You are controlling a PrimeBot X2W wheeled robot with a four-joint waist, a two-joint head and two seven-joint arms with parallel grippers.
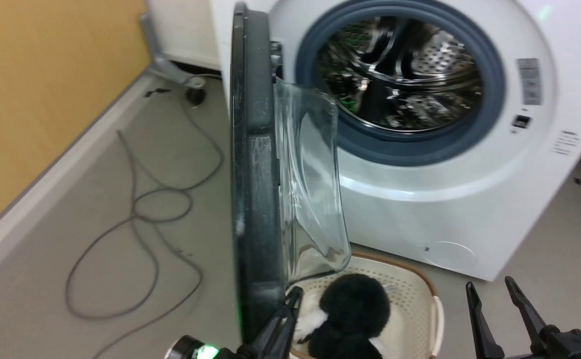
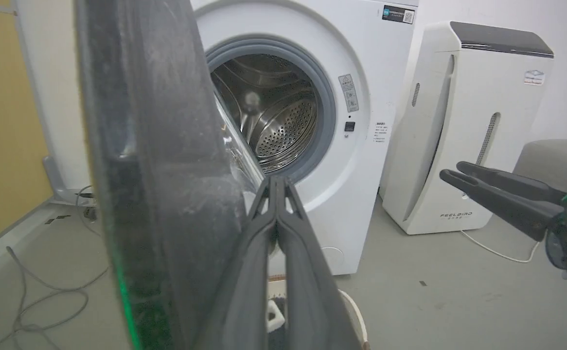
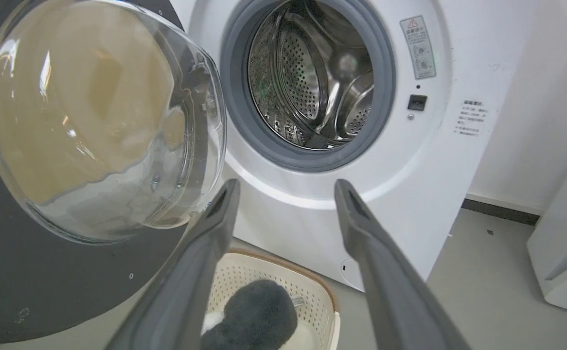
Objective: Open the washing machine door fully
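Observation:
The white washing machine (image 1: 420, 209) stands ahead with its steel drum (image 1: 400, 70) exposed. The washing machine door (image 1: 253, 189), a black disc with a clear glass bowl (image 1: 310, 189), stands swung out edge-on toward me. In the right wrist view the door (image 3: 45, 272) shows its inner face. My left gripper (image 1: 294, 294) is shut, its tip just beside the door's lower edge; I cannot tell if it touches. The left wrist view shows that gripper (image 2: 276, 182) shut, with the door (image 2: 157, 170) at its left. My right gripper (image 1: 490, 286) stands open at the lower right, holding nothing.
A cream perforated basket (image 1: 420, 294) with a black and white plush thing (image 1: 355, 314) sits on the floor under the door. Grey cables (image 1: 136, 214) loop across the floor at left beside a yellow wall. A white FEELBIRD appliance (image 2: 463, 126) stands right of the washer.

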